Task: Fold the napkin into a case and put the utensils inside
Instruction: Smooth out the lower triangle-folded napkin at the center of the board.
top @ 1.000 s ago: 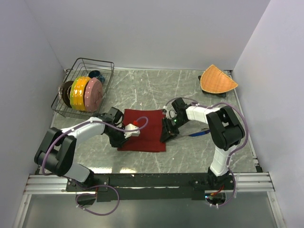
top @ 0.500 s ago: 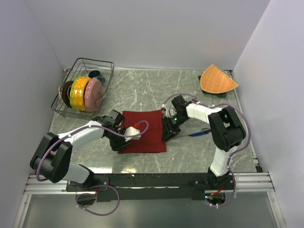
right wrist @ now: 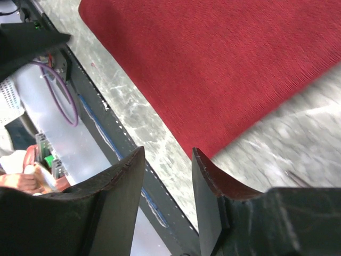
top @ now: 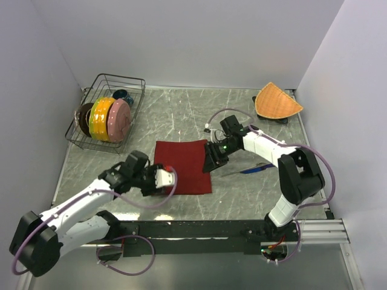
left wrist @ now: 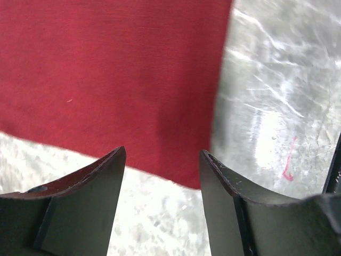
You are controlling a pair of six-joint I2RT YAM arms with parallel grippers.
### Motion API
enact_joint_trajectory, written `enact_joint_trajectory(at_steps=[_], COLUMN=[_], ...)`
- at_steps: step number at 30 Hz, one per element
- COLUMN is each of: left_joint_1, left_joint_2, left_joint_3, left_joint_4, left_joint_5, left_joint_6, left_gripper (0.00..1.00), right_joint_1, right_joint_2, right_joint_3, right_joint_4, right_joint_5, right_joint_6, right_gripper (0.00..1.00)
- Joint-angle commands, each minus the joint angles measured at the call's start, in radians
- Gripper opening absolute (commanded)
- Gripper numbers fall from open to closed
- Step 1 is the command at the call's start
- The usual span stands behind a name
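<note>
Now the napkin [top: 183, 166] lies flat on the table [top: 181, 115], a dark red rectangle between the two arms. The left gripper [top: 163, 179] sits low at the napkin's near left edge. In the left wrist view its gripper [left wrist: 162, 176] has the jaws set wide apart with nothing between them; past the fingers [left wrist: 90, 202] the red napkin [left wrist: 106, 69] fills most of the frame, and one of its corners shows in the gap against the grey marbled table [left wrist: 277, 106]. The cloth is not pinched.

The right gripper [top: 213, 162] is at the napkin's right edge, pointing down toward it. From the right wrist its gripper [right wrist: 168, 176] shows a narrower gap than the left, also empty, with the napkin [right wrist: 224, 64] spread beyond the fingertips and the table's near edge running under them.

The knife [top: 257, 168], blue-purple, lies on the table just to the right of the right gripper, apart from the napkin. The knife's blade shows as a thin silver line, also off the cloth.

At the back left a wire rack [top: 134, 81] holds coloured plates [top: 103, 118] on edge. An orange woven mat [top: 277, 101] sits in the back right corner.
</note>
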Motion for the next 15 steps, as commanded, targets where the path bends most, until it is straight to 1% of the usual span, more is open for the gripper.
enact_joint_trajectory(at_steps=[1, 5, 9, 15], left_joint_1=[-0.096, -0.159, -0.234, -0.273], left_joint_2=[-0.046, -0.049, -0.017, 0.064], left_joint_3=[-0.108, -0.152, -0.185, -0.206], left_joint_4=[0.177, 0.228, 0.264, 0.324], left_joint_5=[-0.103, -0.152, -0.195, -0.249], left_joint_6=[0.044, 0.058, 0.068, 0.065], left_gripper=[0.63, 0.62, 0.62, 0.60], right_joint_1=[0.047, 0.071, 0.080, 0.090], right_joint_2=[0.051, 0.125, 0.171, 0.219], right_joint_3=[0.055, 0.063, 0.070, 0.075], right_joint_4=[0.074, 0.134, 0.168, 0.168], right_joint_5=[-0.046, -0.058, -0.056, -0.041], right_joint_6=[0.040, 0.092, 0.114, 0.104], right_gripper=[0.47, 0.45, 0.44, 0.43])
